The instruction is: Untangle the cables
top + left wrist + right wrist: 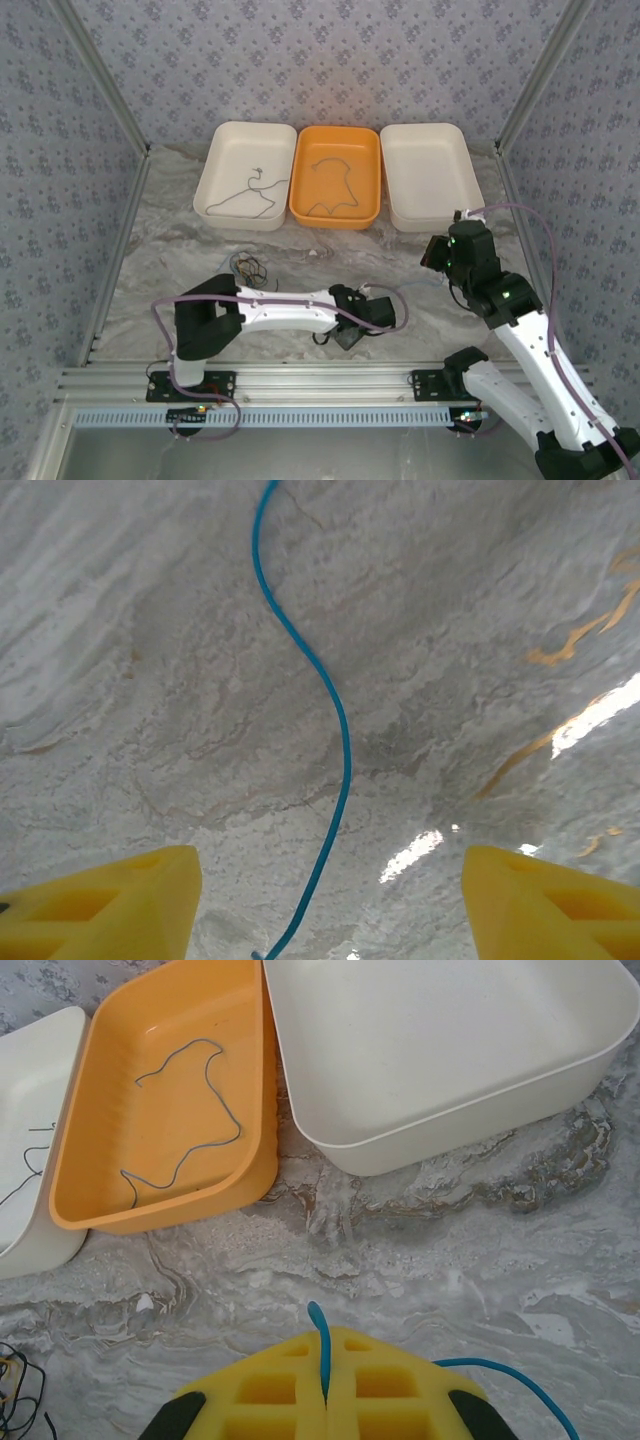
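Observation:
A blue-green cable point(340, 730) lies in a wavy line on the marble table and passes between the yellow fingers point(100, 905) of my left gripper point(330, 905). That gripper is open, low over the table, and touches nothing. My right gripper point(325, 1345) is shut on the same cable's other end point(318, 1318), which sticks out past the tips, while its tail point(510, 1375) trails off to the right. In the top view the left gripper point(350, 330) sits near the front middle and the right gripper point(440, 252) further right. A small tangle of dark cables point(250, 267) lies at the left.
Three trays stand in a row at the back. The left white tray point(225, 150) holds a dark cable point(250, 195). The orange tray point(370, 190) holds a grey cable point(190, 1110). The right white tray point(430, 170) holds nothing. Patterned walls enclose the table.

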